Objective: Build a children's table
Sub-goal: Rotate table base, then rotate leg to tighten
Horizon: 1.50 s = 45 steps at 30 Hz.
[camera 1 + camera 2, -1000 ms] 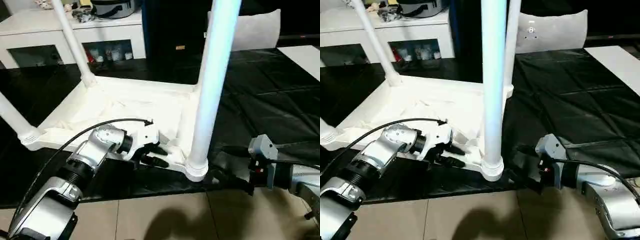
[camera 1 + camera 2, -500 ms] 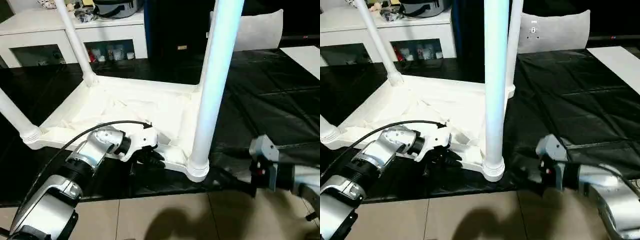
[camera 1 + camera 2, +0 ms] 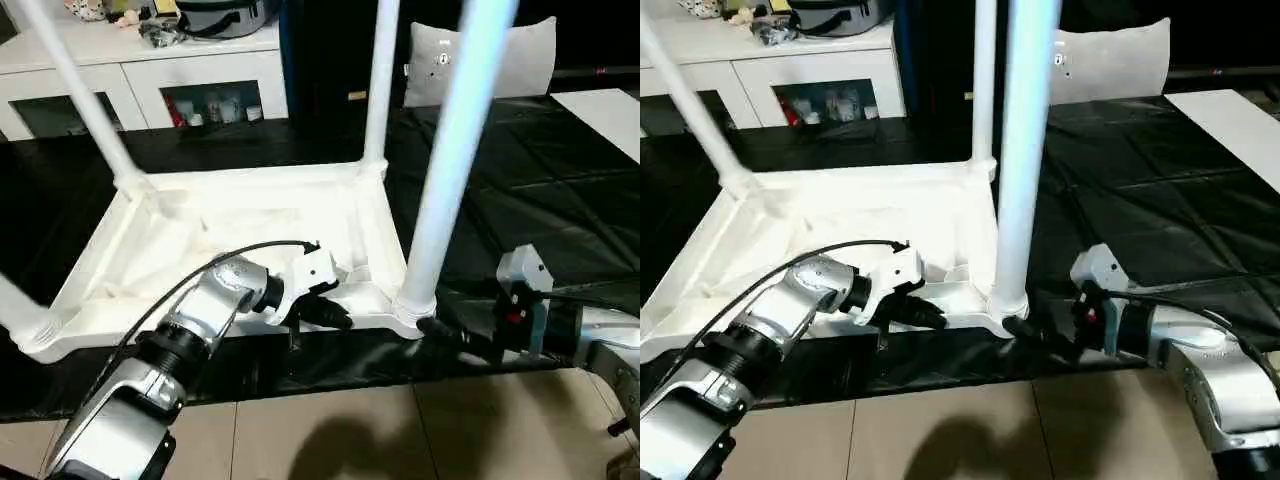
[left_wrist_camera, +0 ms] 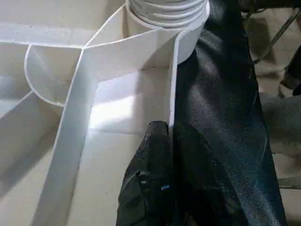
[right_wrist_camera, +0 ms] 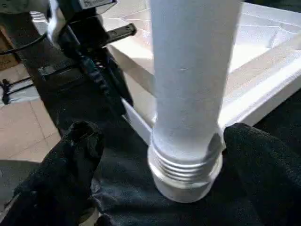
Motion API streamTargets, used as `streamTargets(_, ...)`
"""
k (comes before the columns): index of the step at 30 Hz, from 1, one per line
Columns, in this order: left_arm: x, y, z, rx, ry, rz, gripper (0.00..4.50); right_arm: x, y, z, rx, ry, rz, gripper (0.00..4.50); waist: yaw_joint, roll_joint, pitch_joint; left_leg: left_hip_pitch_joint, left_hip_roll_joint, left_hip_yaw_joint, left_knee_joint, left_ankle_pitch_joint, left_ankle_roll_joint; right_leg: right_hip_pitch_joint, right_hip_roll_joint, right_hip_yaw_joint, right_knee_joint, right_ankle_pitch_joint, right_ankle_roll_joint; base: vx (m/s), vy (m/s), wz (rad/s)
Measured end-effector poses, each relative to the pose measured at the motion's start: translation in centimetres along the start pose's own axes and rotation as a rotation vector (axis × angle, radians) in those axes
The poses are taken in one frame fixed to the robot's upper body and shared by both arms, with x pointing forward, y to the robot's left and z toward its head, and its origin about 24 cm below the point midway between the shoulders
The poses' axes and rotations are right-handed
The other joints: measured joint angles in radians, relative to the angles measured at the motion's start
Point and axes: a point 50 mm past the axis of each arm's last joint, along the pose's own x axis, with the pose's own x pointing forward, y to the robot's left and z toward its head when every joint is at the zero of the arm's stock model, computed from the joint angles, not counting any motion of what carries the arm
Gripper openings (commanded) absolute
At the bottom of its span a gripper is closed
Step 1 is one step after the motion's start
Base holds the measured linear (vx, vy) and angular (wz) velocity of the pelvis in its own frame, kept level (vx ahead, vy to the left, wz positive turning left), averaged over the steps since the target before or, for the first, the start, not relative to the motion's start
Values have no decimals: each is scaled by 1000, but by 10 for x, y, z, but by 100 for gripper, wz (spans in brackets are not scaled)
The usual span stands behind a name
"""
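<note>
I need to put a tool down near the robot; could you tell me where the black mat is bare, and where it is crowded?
The black mat is bare to the right of the upturned children's table, up to the white pillow. It is crowded at the near corner: the left claw pinches the rim and the open right claw flanks the near leg.

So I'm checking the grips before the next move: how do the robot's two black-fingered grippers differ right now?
The left gripper is shut, pinching the near rim of the upturned white plastic tabletop; the right gripper is open, its fingers apart on either side of the near round white leg at its base, not clamping it. Both work at the same near corner, low over the black sheet.
</note>
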Motion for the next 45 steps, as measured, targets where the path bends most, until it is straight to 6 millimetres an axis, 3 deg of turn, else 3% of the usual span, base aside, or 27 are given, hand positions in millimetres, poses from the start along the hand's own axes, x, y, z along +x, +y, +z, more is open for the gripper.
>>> streamTargets(7, -3, -4, -2, 153, -7, -5, 3, 3, -9, 6, -37, 0, -16, 450, -1, -2, 1, -1, 0, 0, -1, 0, 1, -1, 0, 0, 0, -1, 1, 0, 0, 0)
streamTargets(19, -5, -8, -5, 163, -28, -17, 3, 10, -15, 5, -37, 26, 85, 450, 2, -3, 1, -1, 1, 2, 0, 0, 5, -1, 0, 0, 1, -2, 0, 0, 0, 0)
streamTargets(20, -5, -8, -4, 159, -31, -17, 44, 11, -15, 5, -39, 25, 91, 450, 3, -3, 1, -1, 1, 2, 0, 0, 5, -1, 0, 0, 1, -2, 0, 0, 0, 0)
streamTargets(25, -2, -8, -6, 102, -45, -28, 90, 13, -14, 3, -33, 24, 102, 450, 11, -4, 2, -1, 1, 2, 0, 0, 5, -1, 0, 0, 1, -2, 0, 0, 0, 0)
streamTargets(31, -3, -5, -10, 80, -32, -24, 90, 14, -15, 0, -18, 23, 118, 450, 20, -4, 1, -1, 1, 4, 0, 0, 5, -1, 0, 0, 1, -2, -1, 0, 0, 0)
streamTargets(42, -4, 2, -11, 45, -31, -23, 90, 19, -14, 4, -34, -1, 141, 450, 20, -3, 1, 0, 1, 4, 1, 0, 4, -1, 0, 0, 1, 0, -1, 0, 0, 0)
streamTargets(43, -4, 2, -11, 47, -33, -28, 64, 19, -14, 4, -33, -2, 146, 450, 20, -3, 1, -1, 1, 4, 1, 0, 4, -1, 0, 0, 1, 0, -1, 0, 0, 0)
streamTargets(45, -5, 2, -11, 44, -42, -40, 55, 18, -14, 3, -29, -1, 146, 450, 21, -3, 1, -1, 1, 4, 1, 0, 4, -1, 0, 0, 1, 0, -1, 0, 0, 0)
